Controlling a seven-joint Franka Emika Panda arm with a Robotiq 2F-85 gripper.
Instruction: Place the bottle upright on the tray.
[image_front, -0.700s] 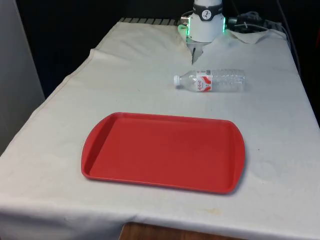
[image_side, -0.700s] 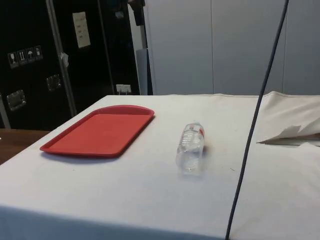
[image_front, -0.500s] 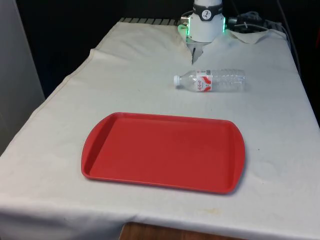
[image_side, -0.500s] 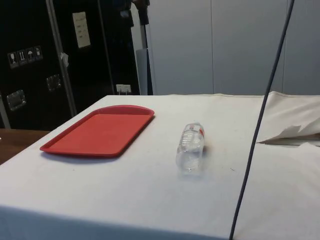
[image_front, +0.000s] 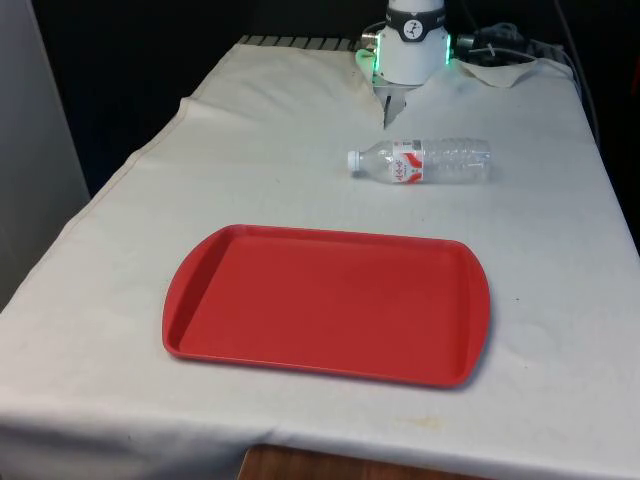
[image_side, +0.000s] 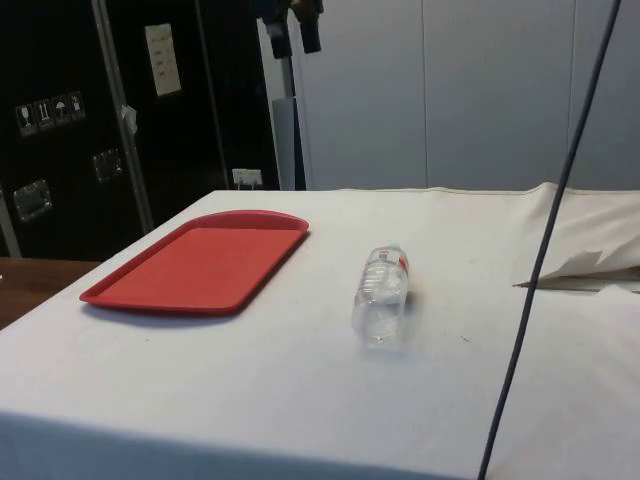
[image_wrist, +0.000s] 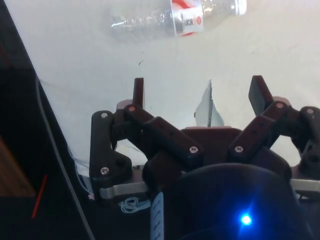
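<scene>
Against the side view of a moment earlier, the tool (image_side: 290, 22) is seen a little further right at the top of that view, above the far side of the counter (image_front: 560, 250), and the dark cable (image_side: 545, 260) has swung across; the plastic water bottle (image_front: 420, 161) and the red tray (image_front: 326, 303) have not been shifted. An approach is judged to have only begun.

In the wrist view the tool (image_wrist: 197, 92) is spread wide and nothing is held, with the bottle (image_wrist: 175, 17) beyond its fingertips (image_wrist: 138, 90). The bottle lies on its side on the white cloth, white cap toward the front view's left, well apart from the tray, which carries nothing. A folded cloth corner (image_side: 585, 268) lies nearby. Nothing is seen between bottle and tray; the hanging cable might be brushed.
</scene>
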